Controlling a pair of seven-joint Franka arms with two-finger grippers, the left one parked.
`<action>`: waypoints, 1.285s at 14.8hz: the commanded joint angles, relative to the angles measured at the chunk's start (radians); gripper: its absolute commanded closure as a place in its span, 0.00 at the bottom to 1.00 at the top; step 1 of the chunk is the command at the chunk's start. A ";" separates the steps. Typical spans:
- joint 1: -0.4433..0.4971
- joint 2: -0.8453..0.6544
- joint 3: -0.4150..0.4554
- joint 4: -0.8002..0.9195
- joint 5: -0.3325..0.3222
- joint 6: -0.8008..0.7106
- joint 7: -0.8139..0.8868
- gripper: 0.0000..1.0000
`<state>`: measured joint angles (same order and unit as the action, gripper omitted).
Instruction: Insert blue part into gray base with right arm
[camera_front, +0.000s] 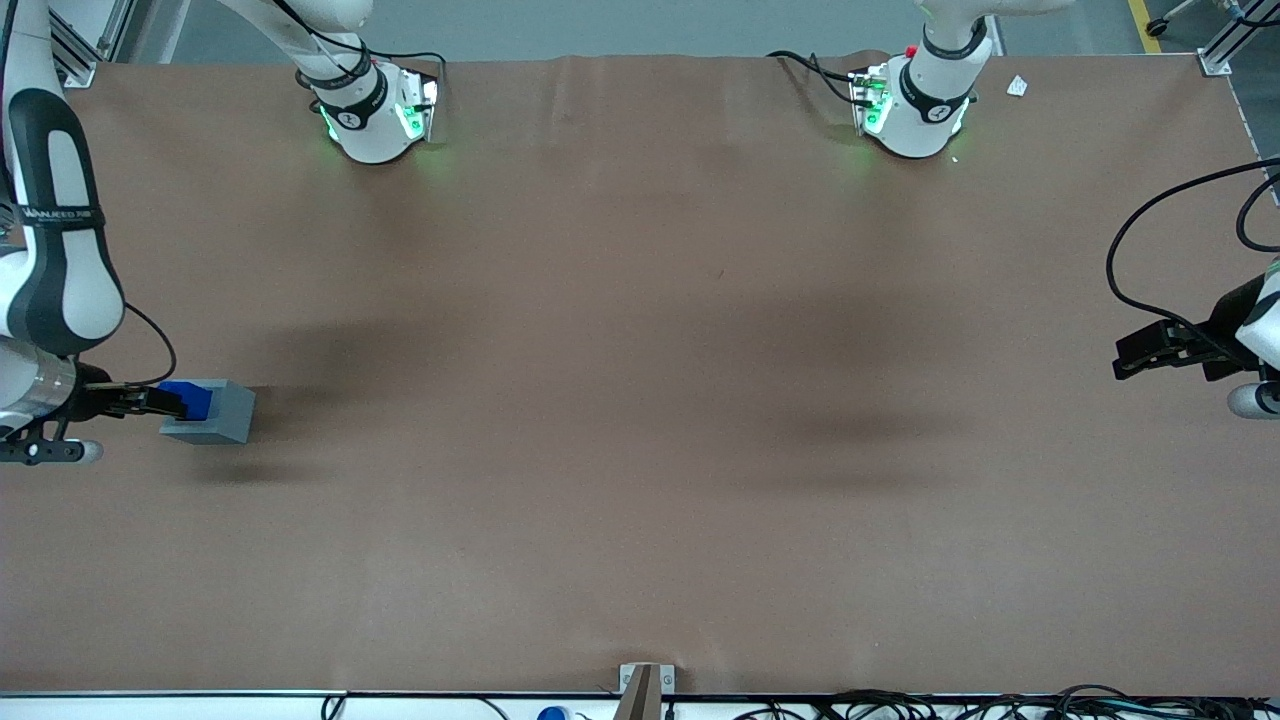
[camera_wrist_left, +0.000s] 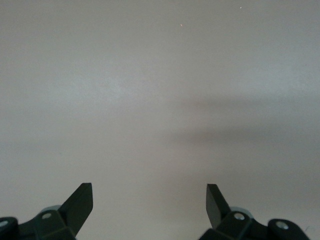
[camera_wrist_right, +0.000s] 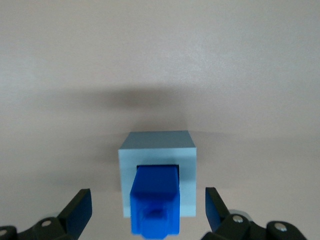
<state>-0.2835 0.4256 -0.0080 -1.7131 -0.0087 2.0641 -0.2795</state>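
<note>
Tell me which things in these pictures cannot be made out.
- Gray base: its socket floor is hidden by the blue part in the right wrist view, so seating depth is unclear.
- Blue part: cut off by the right wrist view's edge.
- End effector: its open fingers' pads are hidden in the front view.

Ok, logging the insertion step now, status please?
Claw open, above the base. Blue part seated in the base socket, released. Nothing in the way.
</note>
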 joint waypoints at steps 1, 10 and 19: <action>0.012 -0.062 0.006 0.027 0.006 -0.079 0.009 0.00; 0.144 -0.287 0.006 0.029 0.029 -0.229 0.109 0.00; 0.234 -0.403 0.008 0.030 0.029 -0.355 0.237 0.00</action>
<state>-0.0574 0.0637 0.0037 -1.6584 0.0145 1.7287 -0.0511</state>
